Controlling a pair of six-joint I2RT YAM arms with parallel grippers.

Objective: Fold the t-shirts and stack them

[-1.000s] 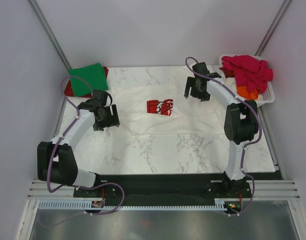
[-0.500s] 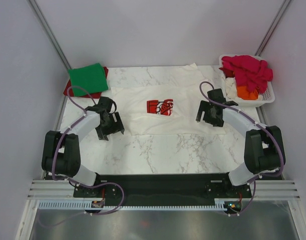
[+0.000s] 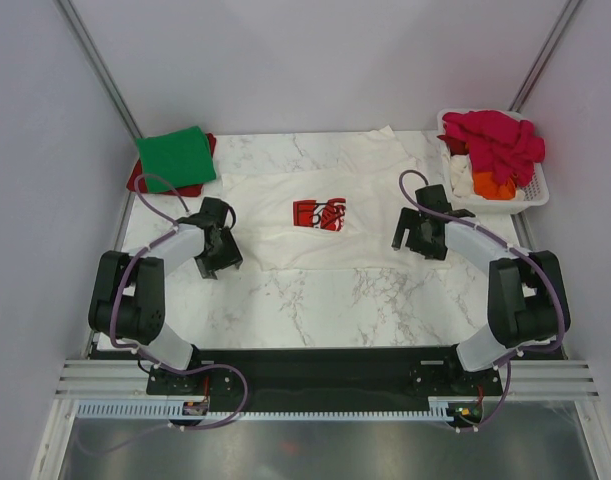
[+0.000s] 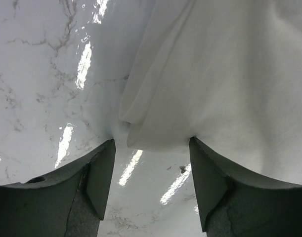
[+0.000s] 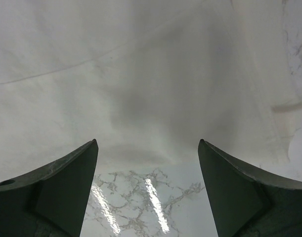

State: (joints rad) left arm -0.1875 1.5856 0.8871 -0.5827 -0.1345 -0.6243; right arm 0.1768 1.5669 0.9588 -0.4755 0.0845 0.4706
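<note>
Down at the near hem, the left gripper has its fingers spread, the corner of the large white cloth t-shirt lying between them and not pinched. The right gripper is wide apart too, low over the same hem. The shirt lies flat across the white marble table, its red square print facing up. Far left, a folded green t-shirt sits on a red one. Far right, the white plastic slatted basket holds magenta and orange shirts.
</note>
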